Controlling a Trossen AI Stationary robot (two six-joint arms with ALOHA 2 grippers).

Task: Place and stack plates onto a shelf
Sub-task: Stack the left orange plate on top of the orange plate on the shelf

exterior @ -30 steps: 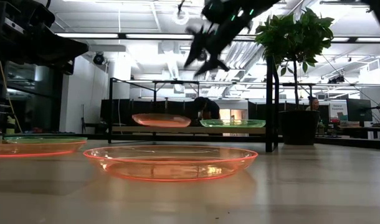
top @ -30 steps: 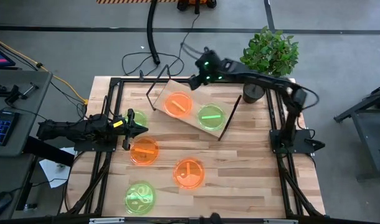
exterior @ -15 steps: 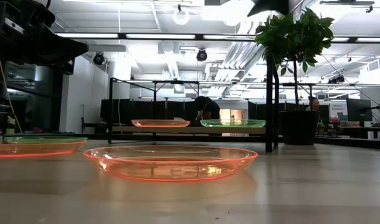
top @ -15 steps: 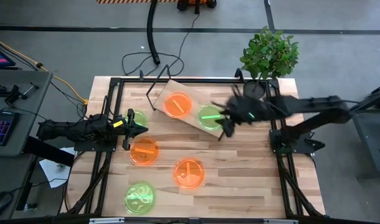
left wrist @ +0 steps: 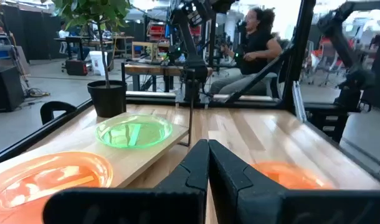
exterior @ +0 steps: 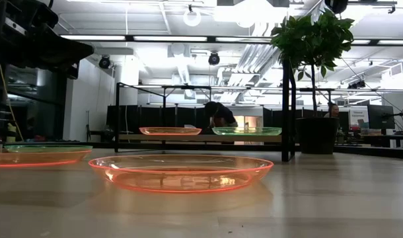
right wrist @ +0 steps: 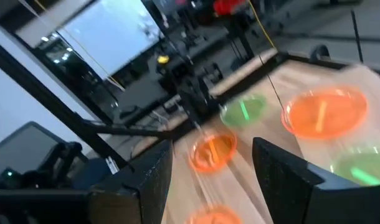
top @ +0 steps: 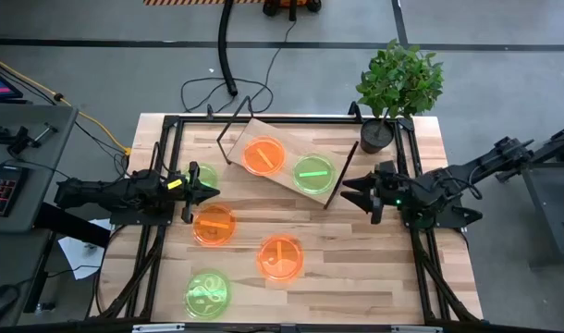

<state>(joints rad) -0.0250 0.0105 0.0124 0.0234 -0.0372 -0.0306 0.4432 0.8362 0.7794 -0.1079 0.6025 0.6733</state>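
Two plates are sitting on the shelf (top: 280, 165) in the upper middle of the high view: an orange plate (top: 264, 155) on its left part and a green plate (top: 312, 172) on its right part, side by side and not stacked. Four more are lying on the table (top: 356, 268). A green one (top: 203, 176) is at the left, just by the left gripper (top: 206, 191); an orange one (top: 214, 225) is below it; another orange one (top: 280, 257) is lying at lower centre, and a green one (top: 208, 293) at lower left.

The left gripper is sitting at the left edge of the table with its fingers (left wrist: 189, 171) pressed together and nothing between them, as its wrist view shows. The right gripper (top: 352, 191) is hovering at the right of the frame, just beside the shelf's right end, with its fingers (right wrist: 154, 174) partly open and empty; it is pointing toward the plates on the table.

By my reading, the task is about a third done: two plates are placed and four are waiting to be picked up. No stacking is showing yet, so later plates would likely be going on top of the two already on the shelf. The potted plant (top: 399, 81) is standing at the upper right, clear of the work.
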